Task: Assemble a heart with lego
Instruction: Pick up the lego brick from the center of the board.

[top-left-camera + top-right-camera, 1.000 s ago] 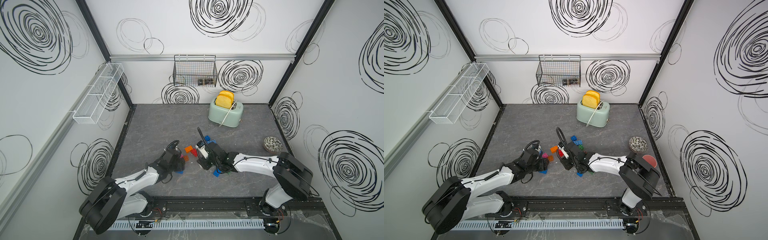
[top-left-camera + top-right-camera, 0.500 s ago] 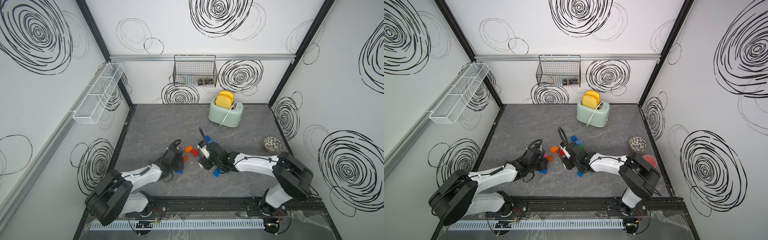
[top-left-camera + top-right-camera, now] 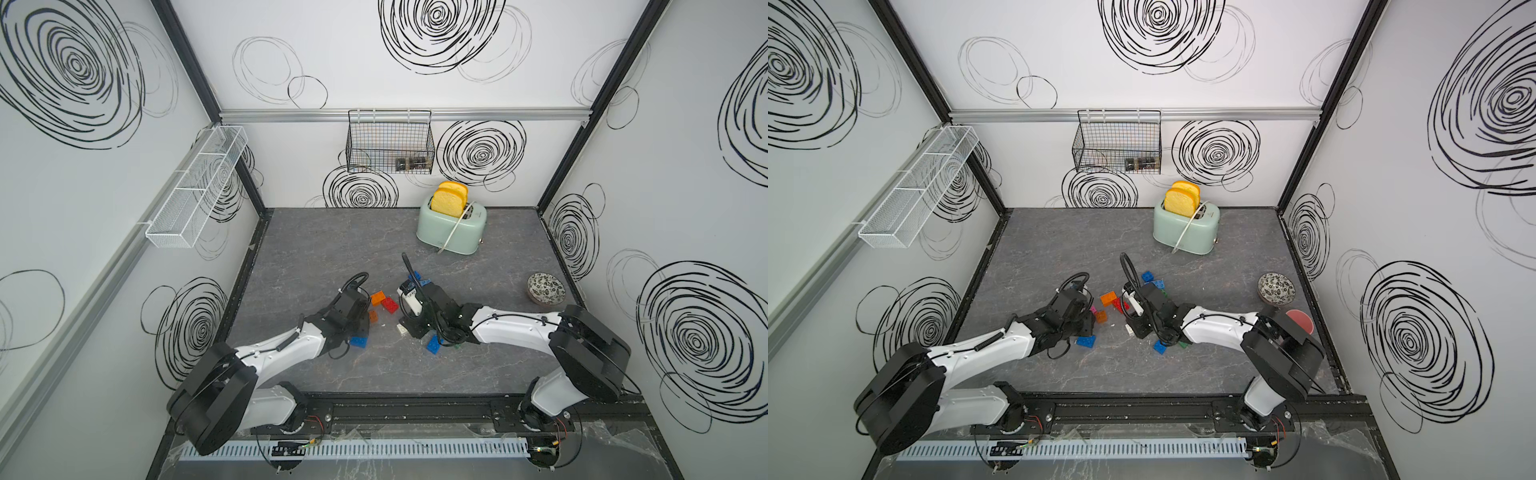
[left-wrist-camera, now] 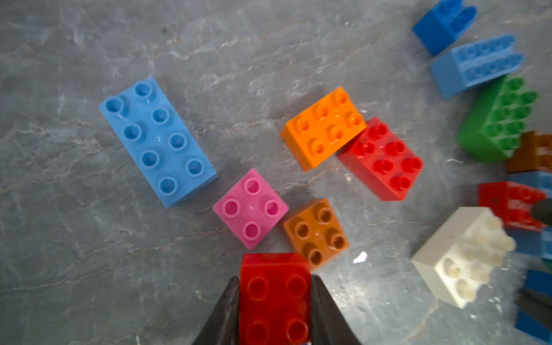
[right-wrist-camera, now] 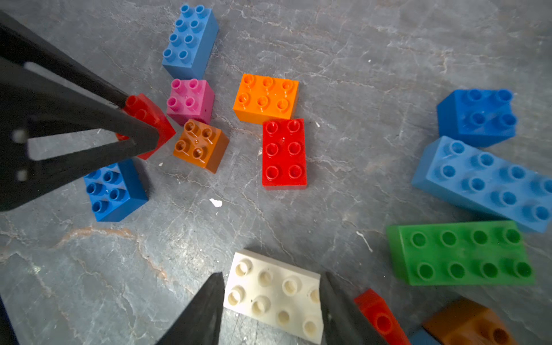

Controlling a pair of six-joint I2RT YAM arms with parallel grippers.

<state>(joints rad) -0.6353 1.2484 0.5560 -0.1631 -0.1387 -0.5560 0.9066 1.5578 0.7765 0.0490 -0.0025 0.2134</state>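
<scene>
Two white and black robot arms reach low over a grey marbled surface (image 3: 332,249) inside a white booth drawn with black swirls. Loose lego bricks lie scattered between the arm tips near the middle of the surface, well in front of a mint green toaster (image 3: 451,230). The jaws of the left arm (image 3: 286,345) are closed narrowly on a red brick (image 4: 274,292), with one finger pressed against each side. In the left wrist view, a pink square brick (image 4: 251,207) and a brown square brick (image 4: 316,231) sit just beside each other, close to the gripped brick. Farther on, an orange oblong brick (image 4: 322,128) touches a red oblong brick (image 4: 382,158), and a long light blue brick (image 4: 156,139) lies apart from them. The jaws of the right arm (image 3: 511,328) stand moderately wide, open above a white brick (image 5: 271,295) but not holding it. A long green brick (image 5: 460,254) lies near it, studs up. A patterned bowl (image 3: 545,286) rests near the right wall
</scene>
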